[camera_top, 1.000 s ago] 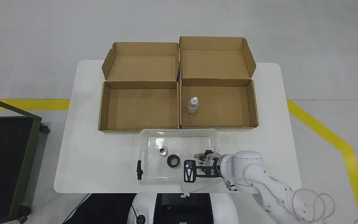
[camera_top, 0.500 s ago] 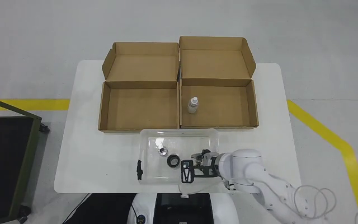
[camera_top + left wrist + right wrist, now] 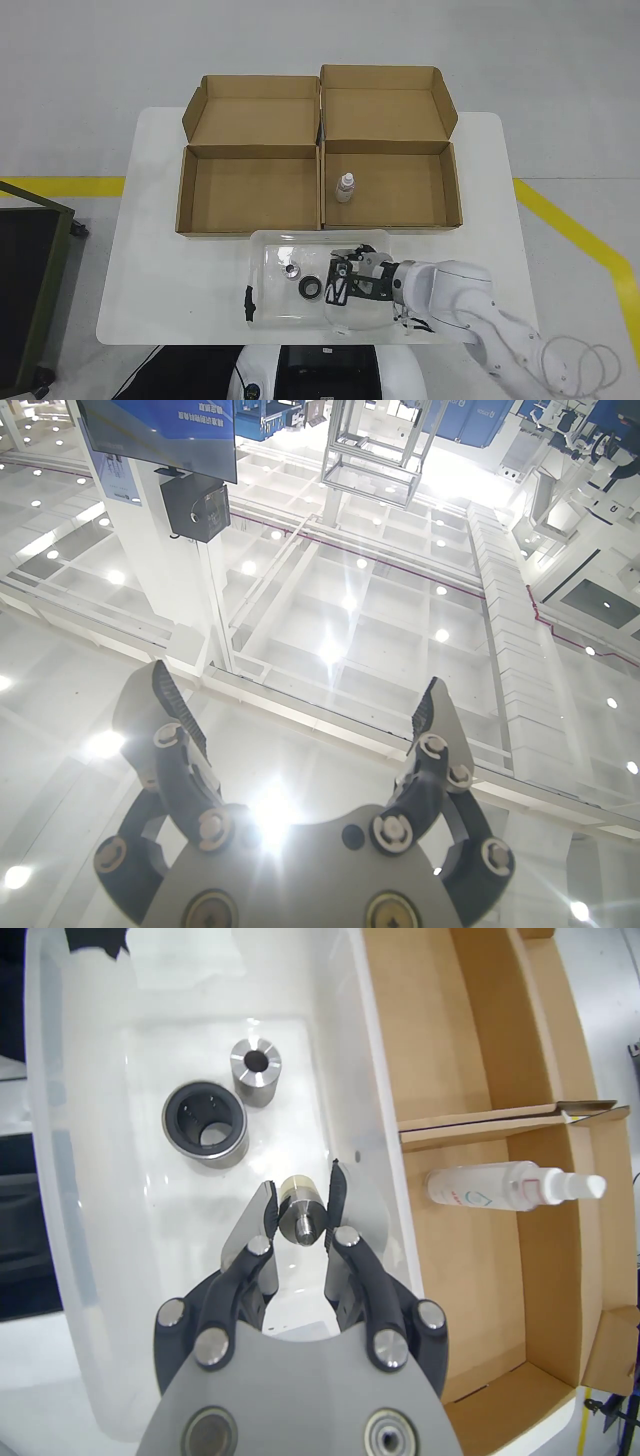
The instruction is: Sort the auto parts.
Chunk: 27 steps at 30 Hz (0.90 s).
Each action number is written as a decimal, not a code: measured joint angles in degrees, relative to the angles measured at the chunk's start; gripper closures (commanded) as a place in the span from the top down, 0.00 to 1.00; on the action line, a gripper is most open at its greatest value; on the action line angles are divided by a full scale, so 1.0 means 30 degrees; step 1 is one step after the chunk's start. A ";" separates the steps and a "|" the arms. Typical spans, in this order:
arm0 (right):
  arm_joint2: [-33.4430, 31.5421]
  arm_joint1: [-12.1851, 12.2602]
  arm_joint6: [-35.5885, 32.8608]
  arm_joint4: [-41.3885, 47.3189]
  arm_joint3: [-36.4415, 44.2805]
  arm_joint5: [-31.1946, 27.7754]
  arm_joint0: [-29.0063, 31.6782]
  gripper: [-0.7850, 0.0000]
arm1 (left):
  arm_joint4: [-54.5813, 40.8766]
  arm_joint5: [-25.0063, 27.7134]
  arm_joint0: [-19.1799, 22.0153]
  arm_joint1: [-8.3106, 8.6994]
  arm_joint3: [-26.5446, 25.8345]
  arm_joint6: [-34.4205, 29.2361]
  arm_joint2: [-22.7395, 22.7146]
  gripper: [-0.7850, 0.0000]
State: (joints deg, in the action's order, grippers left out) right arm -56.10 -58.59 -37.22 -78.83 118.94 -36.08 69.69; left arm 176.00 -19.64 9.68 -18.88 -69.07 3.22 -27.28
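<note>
Lower centre of right wrist view: right gripper [image 3: 304,1178] clamped on small silver stud-ended metal cylinder [image 3: 298,1218] inside clear plastic tub [image 3: 45,1128]. Upper left: black-bored steel ring [image 3: 205,1125], slotted grey metal bush [image 3: 256,1073]. Far right: white spray bottle [image 3: 500,1188] in brown cardboard box [image 3: 475,1288]. Left gripper [image 3: 296,674] gaping, holding nothing.

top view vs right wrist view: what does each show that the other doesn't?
Top view adds: the white table's full outline and the right arm reaching into the bin. Right wrist view adds: the fingers pressed on a small studded metal part, and the slotted bore of the steel sleeve. Both: clear bin, ring bearing, spray bottle in its cardboard box.
</note>
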 measured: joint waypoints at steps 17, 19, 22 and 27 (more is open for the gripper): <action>-0.1192 -0.0231 1.1048 0.0868 -0.0141 0.1173 0.0391 0.00 | 0.0000 0.0000 0.0000 0.0000 0.0000 0.0000 0.0000 1.00; -0.1132 -0.0324 1.2030 0.1135 -0.0274 0.1384 0.0143 0.00 | 0.0000 0.0000 0.0000 0.0000 0.0000 0.0000 0.0000 1.00; -0.1037 -0.0488 1.3480 0.1637 -0.0533 0.1715 -0.0293 0.00 | 0.0000 0.0000 0.0000 0.0000 0.0000 0.0000 0.0000 1.00; -0.1010 -0.0749 1.5510 0.2187 -0.0552 0.2335 -0.0994 0.00 | 0.0000 0.0000 0.0000 0.0000 0.0000 0.0000 0.0000 1.00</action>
State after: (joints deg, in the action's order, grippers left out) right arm -59.13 -60.84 9.31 -72.27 117.28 -29.08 66.71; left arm 176.00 -19.64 9.68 -18.88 -69.07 3.22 -27.28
